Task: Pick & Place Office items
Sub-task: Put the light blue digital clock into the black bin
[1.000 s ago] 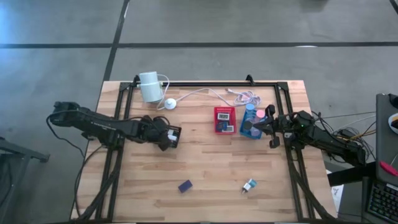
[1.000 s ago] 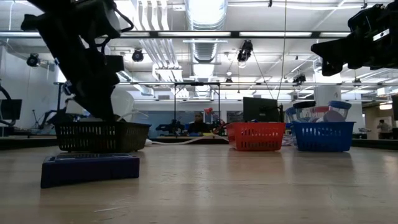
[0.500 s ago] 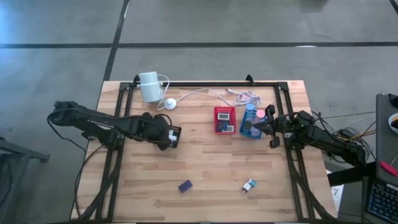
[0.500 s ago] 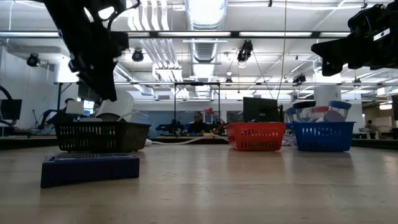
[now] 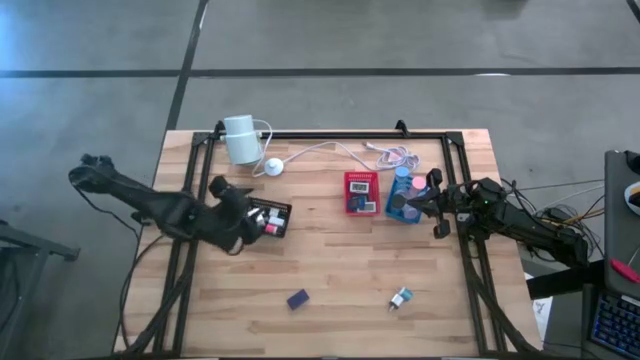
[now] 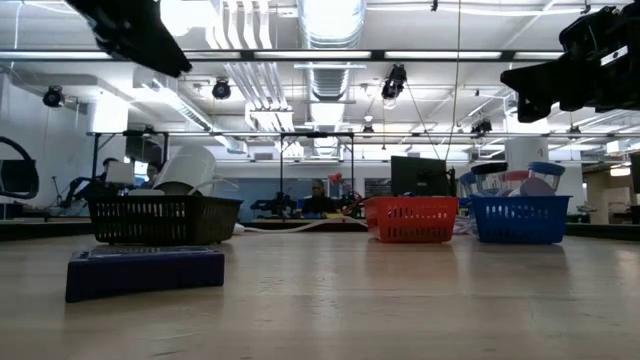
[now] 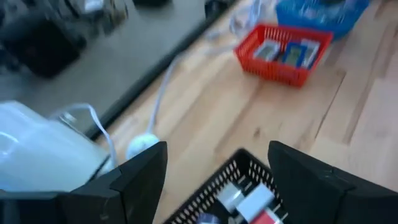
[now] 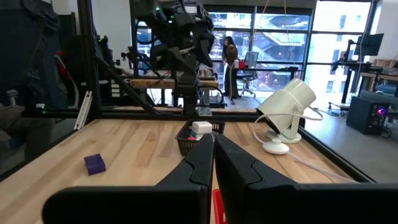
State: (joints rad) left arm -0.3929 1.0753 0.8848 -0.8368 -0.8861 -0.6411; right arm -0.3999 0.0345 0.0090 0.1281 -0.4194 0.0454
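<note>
My left pincer (image 5: 238, 215) hangs empty, prongs apart, beside the black basket (image 5: 281, 221), so I should swing to the purple piece (image 5: 297, 299) lying near the table's (image 5: 330, 260) front, straddle it squarely and lift straight, while my right pincer (image 5: 431, 203) waits pressed together by the blue basket (image 5: 403, 214).

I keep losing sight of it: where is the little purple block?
In the high view the small purple block lies alone on the wooden table, near its front edge, left of the small teal-and-white piece.
</note>
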